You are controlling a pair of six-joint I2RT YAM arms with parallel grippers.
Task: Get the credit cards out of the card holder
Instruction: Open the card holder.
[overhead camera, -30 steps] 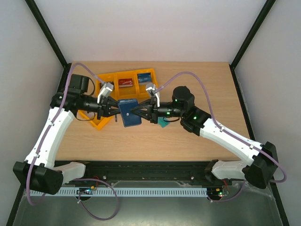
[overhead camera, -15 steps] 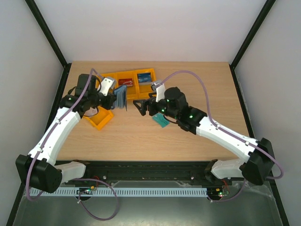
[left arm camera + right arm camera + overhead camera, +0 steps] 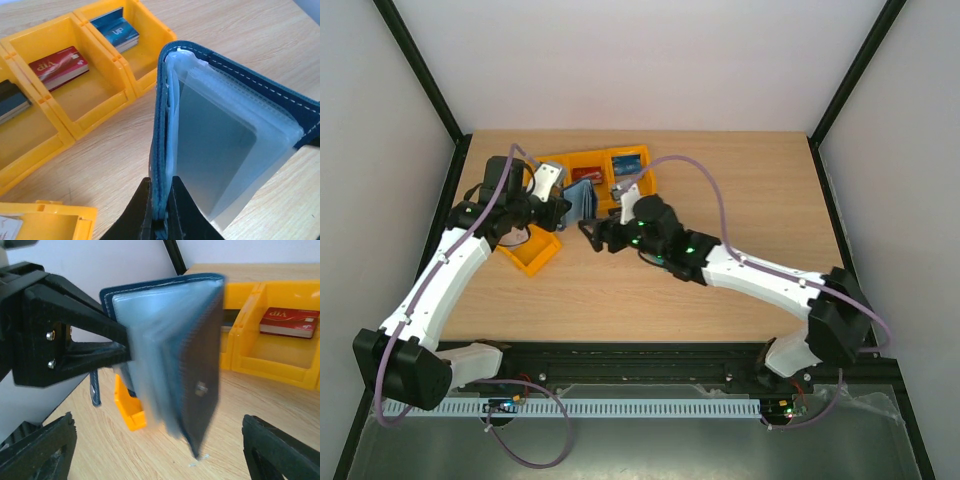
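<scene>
Grips the dark navy wallet-like card holder (image 3: 235,95) by one cover in the tightly closed left gripper (image 3: 160,220), raised over the wooden table's (image 3: 100,170) far-left part (clear sleeves fanned out). Spreads the right gripper (image 3: 160,450) wide beside it, empty. Behind, in orange plastic bins (image 3: 85,127): red and blue plastic credit cards (image 3: 59,67).

The card holder (image 3: 220,140) is dark navy with pale stitching along its edge, and its sleeves are clear and milky. The bins (image 3: 127,85) are yellow-orange. They hold a red card (image 3: 59,67) with white lettering, a blue card (image 3: 116,31) and a dark card (image 3: 9,102). The bench (image 3: 100,165) is pale wood grain.
</scene>
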